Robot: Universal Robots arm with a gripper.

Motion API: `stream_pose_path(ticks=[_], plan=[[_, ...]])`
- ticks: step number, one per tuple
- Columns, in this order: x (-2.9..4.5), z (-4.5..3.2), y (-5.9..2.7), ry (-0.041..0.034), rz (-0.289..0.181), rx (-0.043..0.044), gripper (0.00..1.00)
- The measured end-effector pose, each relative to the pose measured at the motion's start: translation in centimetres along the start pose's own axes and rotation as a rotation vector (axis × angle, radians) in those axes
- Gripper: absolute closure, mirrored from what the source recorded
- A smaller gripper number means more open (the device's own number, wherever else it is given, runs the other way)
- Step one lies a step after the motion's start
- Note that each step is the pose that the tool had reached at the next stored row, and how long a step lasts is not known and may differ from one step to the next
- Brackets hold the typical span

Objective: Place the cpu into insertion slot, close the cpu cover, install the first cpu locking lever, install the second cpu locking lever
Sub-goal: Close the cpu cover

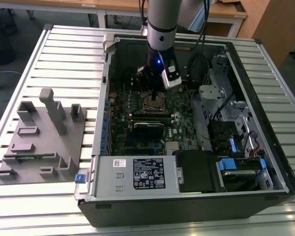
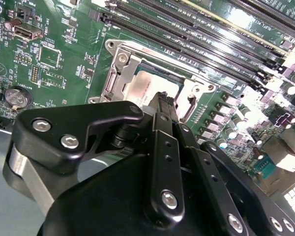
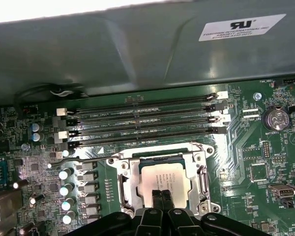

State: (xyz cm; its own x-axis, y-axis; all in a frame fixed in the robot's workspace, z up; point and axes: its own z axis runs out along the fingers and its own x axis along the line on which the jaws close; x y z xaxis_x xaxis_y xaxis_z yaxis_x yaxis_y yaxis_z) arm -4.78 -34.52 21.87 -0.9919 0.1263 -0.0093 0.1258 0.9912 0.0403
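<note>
The cpu [image 3: 163,178], a dull silver square chip, lies in the insertion slot [image 1: 154,103] on the green board. The silver cpu cover [image 3: 124,181] lies flat around it, framing the chip [image 2: 148,84] through its window. My gripper [image 3: 162,197] hovers just over the near edge of the chip with its two black fingers pressed together and nothing between them. In the second wrist view the fingertips [image 2: 162,101] end right at the chip's edge. A thin metal locking lever [image 3: 83,161] runs along the board beside the cover's corner. In the exterior view the gripper [image 1: 155,87] hangs over the socket.
Long black memory slots [image 3: 142,118] run beside the socket, with the grey case wall [image 3: 137,49] behind them. A row of capacitors [image 3: 66,189] stands near the lever. A black card [image 1: 147,127], a drive cage [image 1: 221,93] and the power supply [image 1: 137,173] crowd the case. A grey fixture [image 1: 42,135] sits on the table.
</note>
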Motion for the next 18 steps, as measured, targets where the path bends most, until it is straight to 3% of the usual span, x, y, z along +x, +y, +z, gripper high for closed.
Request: stream_pose_path(ticks=[6,18], plan=[[0.02,0.0,0.0,0.0,0.0,0.0001,0.9],[0.79,0.06,-0.1,0.0,0.0,0.0001,0.9]])
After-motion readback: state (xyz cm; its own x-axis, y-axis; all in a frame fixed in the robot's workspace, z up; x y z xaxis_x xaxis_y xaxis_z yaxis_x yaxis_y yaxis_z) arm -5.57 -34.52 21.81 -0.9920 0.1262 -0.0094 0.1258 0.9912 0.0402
